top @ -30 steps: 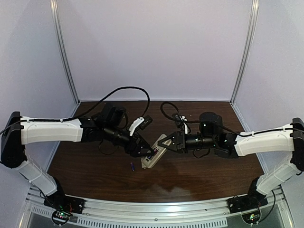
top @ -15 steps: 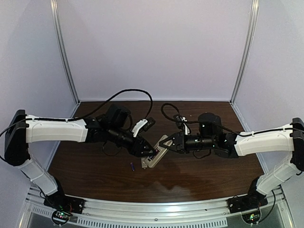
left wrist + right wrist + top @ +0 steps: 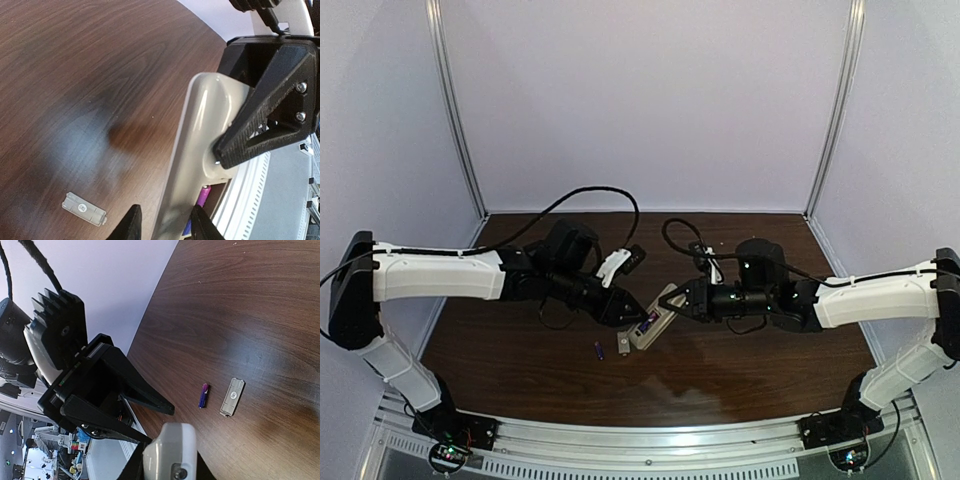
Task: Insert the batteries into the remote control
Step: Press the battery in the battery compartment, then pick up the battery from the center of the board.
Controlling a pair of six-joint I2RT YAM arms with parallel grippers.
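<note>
Remote control (image 3: 647, 329) at mid-table, beige back up, held slantwise well above the wood; its shadow shows on the tabletop (image 3: 75, 75) in the L wrist view. R gripper (image 3: 672, 301) has it by the far end, fingers pressed onto the long sides; a black R finger (image 3: 270, 100) lies flat against the shell. In the R wrist view the remote's rounded end (image 3: 170, 447) sits between that gripper's fingers at the frame bottom.

L gripper (image 3: 632, 312) is at the remote's near end, opp. the R one. Fingers spread: two black prongs well parted in the R wrist view (image 3: 150, 402), and in its own cam one L fingertip (image 3: 131, 226) stands either side of the shell w/ a slim gap on the left. Not pinching anything I can make out.

Other battery (image 3: 202, 195): purple sliver at the remote's underside edge near the L fingers; also a purple spot on the back from above. Can't tell if fully seated.

Loose battery (image 3: 203, 395) flat on wood, left of the remote, untouched. Cover piece (image 3: 232, 397), grey-white, just beside it, not touching, between it and the remote.
</note>
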